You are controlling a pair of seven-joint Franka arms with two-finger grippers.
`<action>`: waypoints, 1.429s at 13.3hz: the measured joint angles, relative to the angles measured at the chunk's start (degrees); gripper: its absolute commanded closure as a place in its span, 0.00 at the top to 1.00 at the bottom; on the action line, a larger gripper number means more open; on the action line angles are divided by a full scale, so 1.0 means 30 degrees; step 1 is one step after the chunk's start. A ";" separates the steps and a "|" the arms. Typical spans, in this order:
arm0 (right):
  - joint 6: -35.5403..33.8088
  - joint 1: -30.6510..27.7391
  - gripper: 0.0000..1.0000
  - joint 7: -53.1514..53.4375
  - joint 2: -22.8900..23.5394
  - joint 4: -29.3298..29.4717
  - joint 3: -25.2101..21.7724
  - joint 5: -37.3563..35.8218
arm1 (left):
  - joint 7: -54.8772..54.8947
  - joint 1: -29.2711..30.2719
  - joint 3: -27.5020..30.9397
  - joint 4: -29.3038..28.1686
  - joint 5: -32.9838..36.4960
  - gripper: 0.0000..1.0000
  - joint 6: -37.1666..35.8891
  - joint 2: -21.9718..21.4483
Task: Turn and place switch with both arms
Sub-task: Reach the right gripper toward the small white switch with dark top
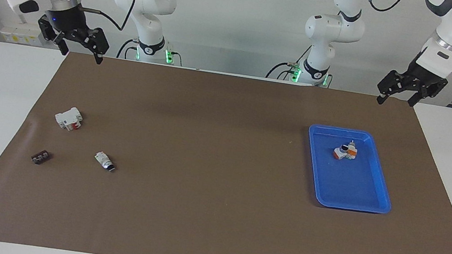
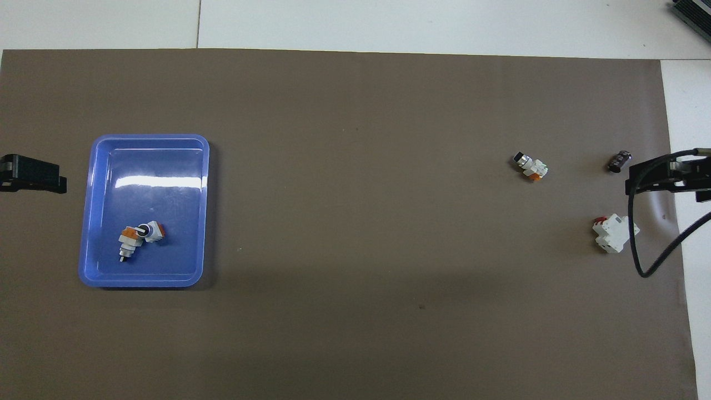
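Note:
The switch (image 1: 105, 161), a small white-grey oblong with a black knob end, lies on its side on the brown mat toward the right arm's end of the table. It also shows in the overhead view (image 2: 529, 165). My right gripper (image 1: 81, 54) is open and empty, raised over the mat's edge at the right arm's end, well apart from the switch. My left gripper (image 1: 395, 101) is open and empty, raised over the mat's edge at the left arm's end. Both show at the sides of the overhead view, right (image 2: 661, 176) and left (image 2: 33, 175).
A blocky white part with a red patch (image 1: 68, 118) lies nearer to the robots than the switch. A small dark part (image 1: 41, 157) lies beside the switch. A blue tray (image 1: 351, 186) toward the left arm's end holds two white-and-orange parts (image 1: 345, 152).

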 measured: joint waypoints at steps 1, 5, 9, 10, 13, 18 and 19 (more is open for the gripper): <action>0.0000 0.0000 1.00 0.0000 0.0000 0.0000 0.0000 0.0000 | -0.0016 0.0055 0.0010 -0.0008 0.0012 1.00 -0.0015 -0.0001; 0.0060 0.0000 1.00 0.0025 -0.0005 -0.0006 0.0002 0.0000 | 0.0109 0.0942 0.0114 -0.0082 0.0013 1.00 -0.0061 -0.0015; 0.2360 0.0031 1.00 -0.0685 -0.0199 -0.1327 0.0072 0.0077 | 0.0152 0.0222 -0.0076 -0.0081 0.0000 1.00 -0.0056 -0.0036; 0.3455 0.0032 1.00 -0.0797 -0.0211 -0.1968 0.0087 0.0091 | 0.0141 -0.0074 -0.0103 -0.0082 0.0000 1.00 -0.0045 -0.0037; 0.6165 0.0017 1.00 -0.1685 -0.0022 -0.3668 0.0084 0.0128 | 0.0139 -0.0594 -0.0003 -0.0082 0.0000 1.00 0.0005 -0.0038; 1.1445 -0.0299 1.00 -0.6018 0.2854 -0.5280 0.0004 0.2090 | 0.0139 -0.2079 0.1016 -0.0081 0.0000 1.00 0.0032 -0.0038; 1.2722 -0.0462 1.00 -0.7680 0.3608 -0.5663 -0.0001 0.2899 | 0.0139 -0.2080 0.1040 -0.0082 0.0000 1.00 0.0032 -0.0038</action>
